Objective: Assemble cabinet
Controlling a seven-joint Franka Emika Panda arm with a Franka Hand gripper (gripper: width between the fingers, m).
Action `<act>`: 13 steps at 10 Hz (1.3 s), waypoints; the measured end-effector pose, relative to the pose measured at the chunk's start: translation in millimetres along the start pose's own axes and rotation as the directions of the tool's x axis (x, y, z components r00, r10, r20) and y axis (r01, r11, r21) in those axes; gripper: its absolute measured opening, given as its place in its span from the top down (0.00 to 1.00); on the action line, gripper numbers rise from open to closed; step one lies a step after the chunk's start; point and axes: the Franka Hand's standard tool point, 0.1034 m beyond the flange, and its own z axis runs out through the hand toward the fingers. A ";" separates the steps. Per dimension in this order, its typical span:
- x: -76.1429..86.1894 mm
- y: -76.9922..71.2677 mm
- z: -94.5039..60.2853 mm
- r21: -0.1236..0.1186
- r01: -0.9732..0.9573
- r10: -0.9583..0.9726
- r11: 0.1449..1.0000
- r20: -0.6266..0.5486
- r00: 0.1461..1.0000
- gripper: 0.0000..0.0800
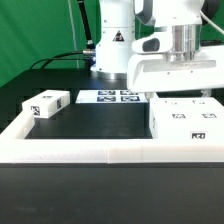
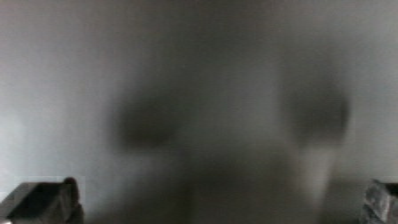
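The cabinet's large white body (image 1: 186, 120), with small square tags on its top, lies at the exterior view's right against the front rail. My gripper (image 1: 176, 92) hangs behind it, fingers down past its back edge. In the wrist view my gripper (image 2: 214, 202) has its dark fingertips (image 2: 45, 200) far apart at the frame's corners, and only a blurred grey-white surface (image 2: 214, 100) fills the space between them. The jaws look open with nothing held. A smaller white cabinet block (image 1: 46, 103) with a tag lies apart at the exterior view's left.
The marker board (image 1: 110, 97) lies flat at the back middle, in front of the robot base (image 1: 112, 45). A long low white border rail (image 1: 90, 150) runs along the front and up the left side of the black table (image 1: 95, 122).
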 end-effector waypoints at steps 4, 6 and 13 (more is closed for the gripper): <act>5.6 5.2 4.8 0.001 -0.008 0.008 1.000 -0.014 1.000 0.00; 6.6 4.7 5.6 0.004 -0.022 0.022 1.000 -0.025 0.999 0.00; 6.7 4.2 6.3 0.005 0.010 -0.010 1.000 -0.056 0.998 0.72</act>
